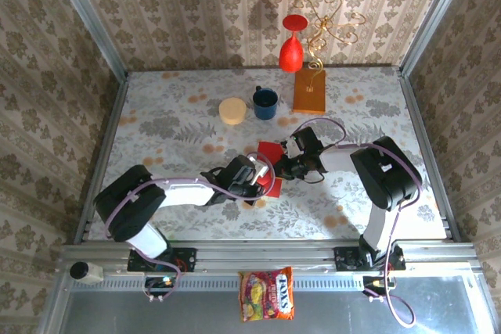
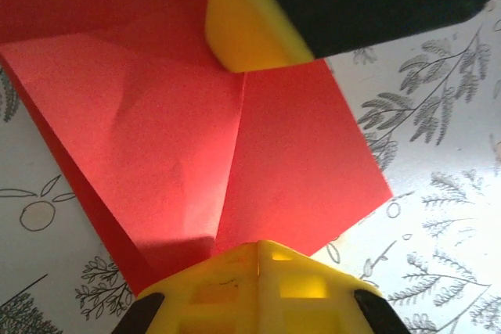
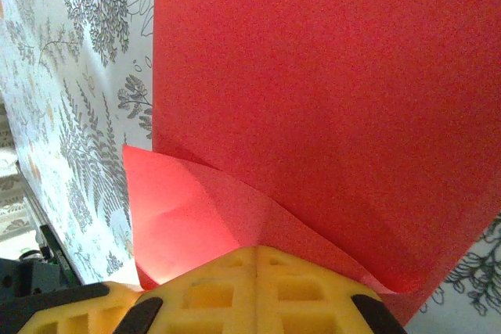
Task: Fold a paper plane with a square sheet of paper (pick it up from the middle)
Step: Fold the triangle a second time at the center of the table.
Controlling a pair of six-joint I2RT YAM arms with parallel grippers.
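Floral table [image 1: 156,131] with blue mug [image 1: 264,103], tan disc [image 1: 232,110], orange-brown block [image 1: 309,90], red paper [image 1: 270,149]

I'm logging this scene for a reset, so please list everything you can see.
red paper sheet: one, bright red, creased, table centre
wine glass: one, red, back edge
wire ornament: one, gold, on orange-brown block
mug: one, dark blue, back centre
round disc: one, cream, left of mug
snack packet: one, yellow-red, below the near rail
table: one, floral cover
left gripper, right gripper: two, yellow fingers, at the paper
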